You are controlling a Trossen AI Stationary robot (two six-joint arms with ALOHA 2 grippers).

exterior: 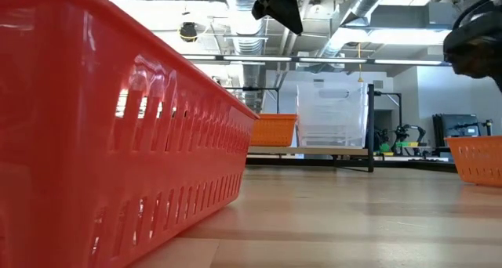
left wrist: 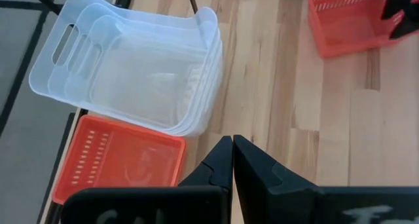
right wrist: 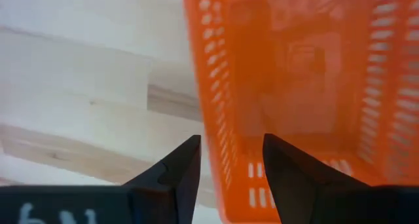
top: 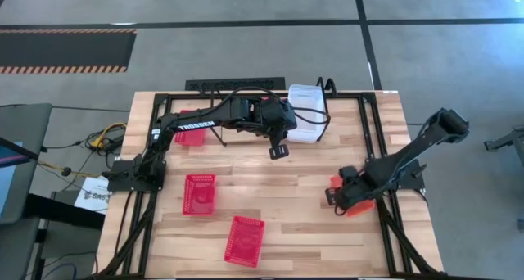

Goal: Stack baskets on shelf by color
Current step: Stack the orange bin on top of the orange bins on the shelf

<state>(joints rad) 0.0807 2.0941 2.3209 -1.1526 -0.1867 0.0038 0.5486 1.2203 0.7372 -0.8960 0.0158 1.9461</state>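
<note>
From my seat the right gripper is the one at work, low over the table's right side, fingers spread with one wall of an orange basket standing between them; I can't tell whether the pads are touching that wall. The basket stretches away ahead of the fingers, its floor flat on the wood.

My left gripper hangs above the middle of the table's far half, fingers pressed together with nothing in them. Just below and ahead of it I see the nested stack of clear baskets, tilted against each other, and tucked right beside that stack, half under its edge, an orange basket on the shelf. Off to the gripper's other side, well apart across the boards, sits the orange basket the right arm is working on.

In the high view, two red baskets lie loose on the near part of the table, well apart from both grippers: one near the left arm's base, the other nearer the front edge. A third red basket shows beneath the left arm at the back
</note>
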